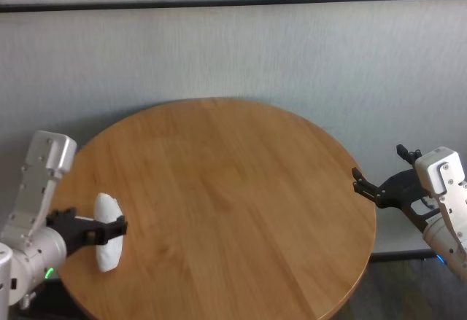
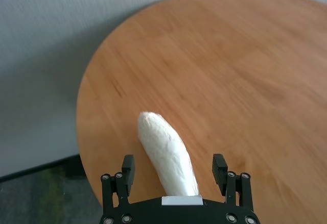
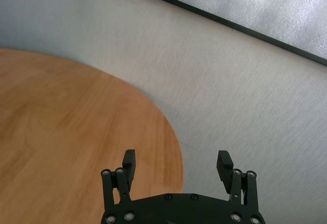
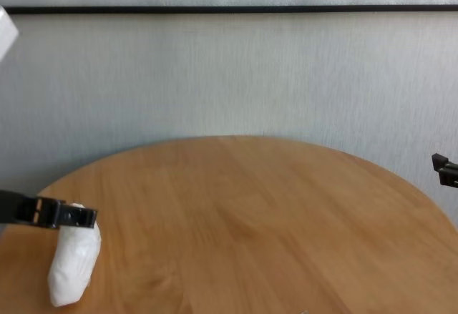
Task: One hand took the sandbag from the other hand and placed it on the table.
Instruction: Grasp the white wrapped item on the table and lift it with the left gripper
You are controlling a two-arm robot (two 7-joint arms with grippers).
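Sandbag (image 1: 108, 241) lies on the table (image 1: 219, 189), near its left edge, long axis running away from the robot. Left hand (image 1: 93, 229) (green ring light) sits straddling it: fingers spread wide, one either side of the bag, and in the left wrist view there's visible wood between each fingertip (image 2: 127, 164) and the white fabric, so it is bracketed, not gripped. Bag's weight looks to be on the table in the chest view too. Right hand (image 1: 379, 189) (blue light) hangs off the table's right edge, well apart from the bag, fingers also wide, nothing in them. So by my read the handover hasn't started: left still has to close, lift and carry toward centre, right has to come in to meet it. Risks from here: 1) bag is soft and lumpy, so a pinch at mid-length could let both ends sag, leaving the right hand little clean surface to take; 2) the bag is close to the rim on the left, so a nudge from a fingertip while closing could roll or push it toward the edge; 3) if left releases before right has fully closed, the bag drops; over the table that's harmless, off the edge it's lost; 4) fabric could snag on a fingertip at release and drag the bag along.
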